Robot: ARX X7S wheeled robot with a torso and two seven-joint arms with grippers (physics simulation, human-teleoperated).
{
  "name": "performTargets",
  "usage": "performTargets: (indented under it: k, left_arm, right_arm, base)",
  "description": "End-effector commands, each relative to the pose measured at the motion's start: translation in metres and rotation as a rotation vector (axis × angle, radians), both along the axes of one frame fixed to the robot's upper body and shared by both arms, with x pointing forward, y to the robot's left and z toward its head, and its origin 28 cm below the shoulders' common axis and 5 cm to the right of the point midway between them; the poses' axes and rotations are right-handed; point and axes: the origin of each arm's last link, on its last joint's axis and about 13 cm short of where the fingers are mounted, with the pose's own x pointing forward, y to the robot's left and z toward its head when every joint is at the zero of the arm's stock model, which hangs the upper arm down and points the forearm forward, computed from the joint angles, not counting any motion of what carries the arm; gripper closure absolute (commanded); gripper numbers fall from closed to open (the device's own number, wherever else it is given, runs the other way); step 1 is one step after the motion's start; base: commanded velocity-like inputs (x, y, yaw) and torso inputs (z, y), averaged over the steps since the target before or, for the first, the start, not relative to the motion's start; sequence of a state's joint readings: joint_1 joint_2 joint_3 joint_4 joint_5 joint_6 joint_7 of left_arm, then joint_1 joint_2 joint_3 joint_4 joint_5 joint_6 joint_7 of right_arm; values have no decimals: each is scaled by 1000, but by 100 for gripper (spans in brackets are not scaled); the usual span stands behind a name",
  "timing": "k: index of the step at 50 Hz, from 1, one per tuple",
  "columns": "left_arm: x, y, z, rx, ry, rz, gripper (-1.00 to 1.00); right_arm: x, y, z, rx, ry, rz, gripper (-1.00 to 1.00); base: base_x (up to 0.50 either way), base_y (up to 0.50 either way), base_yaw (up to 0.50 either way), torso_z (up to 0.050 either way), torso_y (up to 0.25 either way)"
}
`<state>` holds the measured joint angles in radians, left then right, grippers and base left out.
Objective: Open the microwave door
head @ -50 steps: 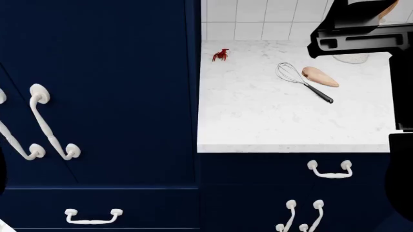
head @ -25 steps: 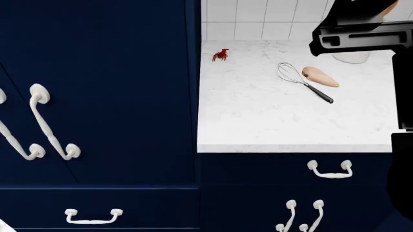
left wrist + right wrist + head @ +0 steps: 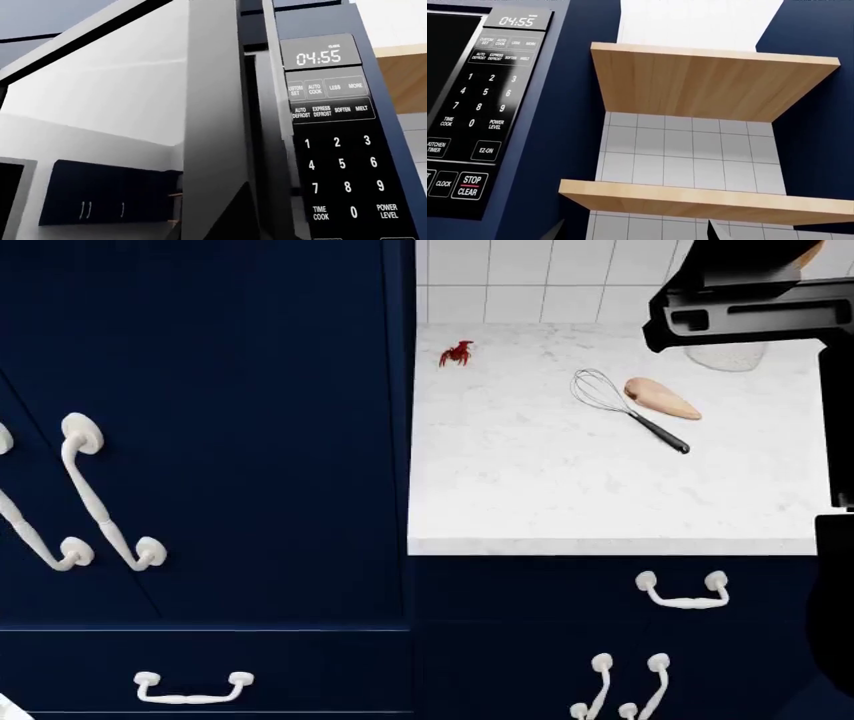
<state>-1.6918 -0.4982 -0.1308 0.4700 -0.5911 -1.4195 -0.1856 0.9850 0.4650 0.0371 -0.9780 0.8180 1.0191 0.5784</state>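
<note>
In the left wrist view the microwave door stood ajar, its thick edge running down the middle of the frame with a dark gap between it and the control panel at the right, whose clock read 04:55 above the number keys. The door's shiny face filled the left half of that frame and mirrored dark cabinets at the lower left. Only the dark fingertips of the left gripper showed in that view, so I could not tell whether it was released or clenched. The right wrist view showed the same panel along its left edge, and to its right two wooden shelves against white tile; the right gripper's own state could not be told either, only faint tips at the bottom edge. In the head view a black arm crossed the upper right corner above a white counter, where a whisk lay touching a pale chicken breast, with a small red lobster well apart toward the upper middle. Navy cabinets with white handles filled the left half and the bottom.
</note>
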Motion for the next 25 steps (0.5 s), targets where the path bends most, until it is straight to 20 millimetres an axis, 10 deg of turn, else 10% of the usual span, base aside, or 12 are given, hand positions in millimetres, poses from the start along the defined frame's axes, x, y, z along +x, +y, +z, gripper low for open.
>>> performTargets:
  k: [1, 17, 18, 25]
  left_arm:
    - [-29, -17, 7, 140, -99, -166, 100]
    - [-29, -16, 7, 143, -101, -163, 100]
    - [-29, -16, 7, 144, -100, -161, -100]
    - [-29, -15, 7, 148, -97, -157, -100]
  right_arm:
    - [-1, 1, 1, 0, 0, 1, -100]
    - [-1, 1, 0, 0, 1, 1, -100]
    - [-1, 1, 0, 0, 1, 1, -100]
    - [-1, 1, 1, -1, 1, 2, -100]
  base:
    - [0, -3, 0, 0, 0]
    - [-1, -3, -2, 2, 5]
    - [0, -3, -4, 0, 0]
    - [0, 0, 0, 0, 1]
